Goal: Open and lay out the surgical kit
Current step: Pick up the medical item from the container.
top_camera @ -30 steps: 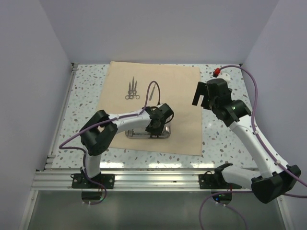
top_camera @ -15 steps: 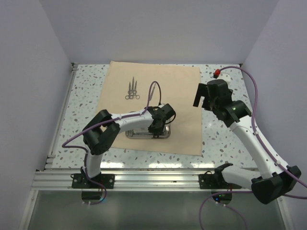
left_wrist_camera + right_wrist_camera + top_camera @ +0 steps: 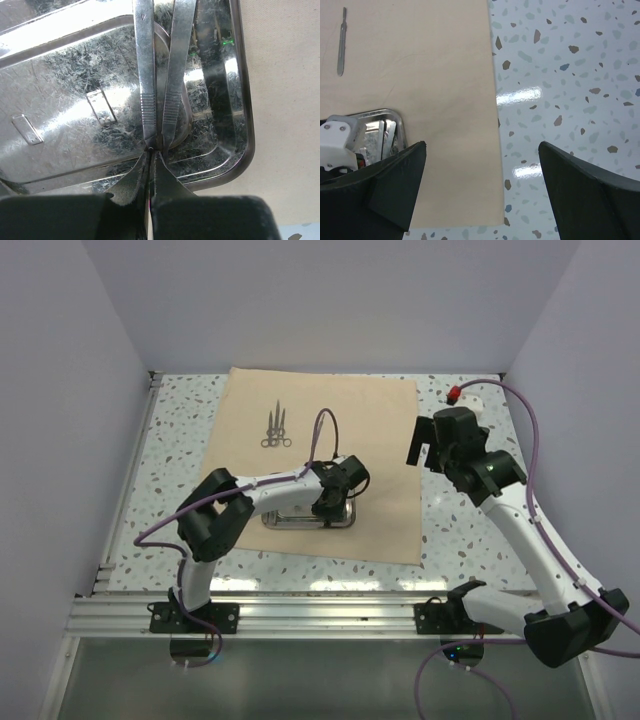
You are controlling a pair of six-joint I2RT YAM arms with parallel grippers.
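Speckled surface (image 3: 455, 540), tan cloth (image 3: 380, 420); left end effector (image 3: 151, 162) pinches tweezers (image 3: 146, 75) in arm-covered steel tray (image 3: 60, 75); right end effector (image 3: 482, 147) spread wide.

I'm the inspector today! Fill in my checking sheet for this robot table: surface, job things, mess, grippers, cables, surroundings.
Surface: speckled table, tan cloth spread flat.
Job's things: steel tray on the cloth; tweezers in it; scissor-handled tools and a scalpel-like tool laid on the cloth.
Clutter: nothing seen.
Grippers: left gripper shut on the tweezers; right gripper open, empty.
Cables: purple cable along each arm; red plug far right.
Surroundings: plain pale walls, metal rail at near edge.
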